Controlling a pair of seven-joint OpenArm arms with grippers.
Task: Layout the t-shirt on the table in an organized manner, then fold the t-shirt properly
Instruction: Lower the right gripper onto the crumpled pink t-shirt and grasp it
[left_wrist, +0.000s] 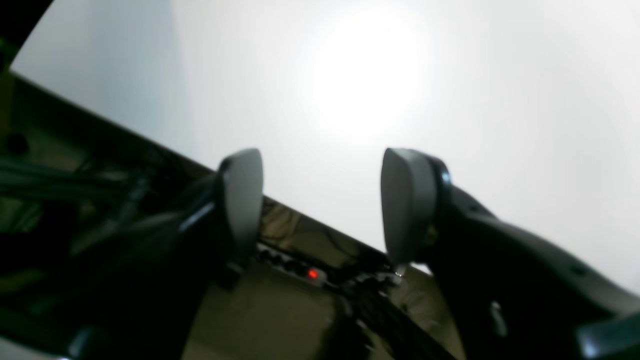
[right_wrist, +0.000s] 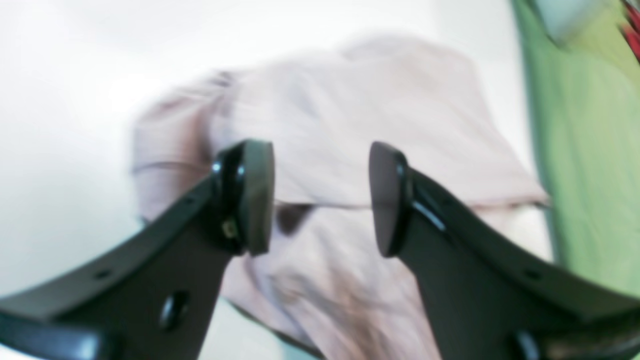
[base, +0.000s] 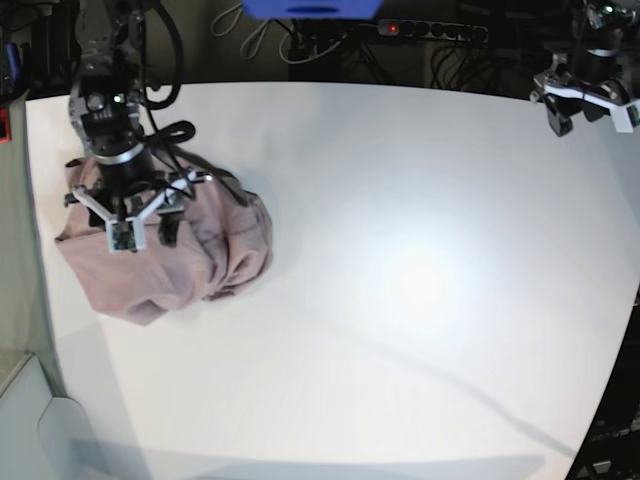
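The big white bench (base: 420, 280) is almost all bare, and the job on it looks barely begun to me. The t-shirt (base: 215, 245) sits as a rumpled mauve-pink heap near the bench's left edge in the base view, bunched and doubled over itself, with no sleeve or hem spread out that I can pick out, so the laying-out is not done and no fold worth the name has been made. All of it is left: opening the cloth flat, squaring it, then folding. The right hand (right_wrist: 321, 197) hangs directly over the heap with its jaws apart and nothing pinched between them; the wrist view shows blurred pink cloth behind the gap. The left hand (left_wrist: 320, 205) is well apart from the shirt, out at the far corner of the bench, jaws likewise spread on empty air with white surface and the bench's edge behind them.
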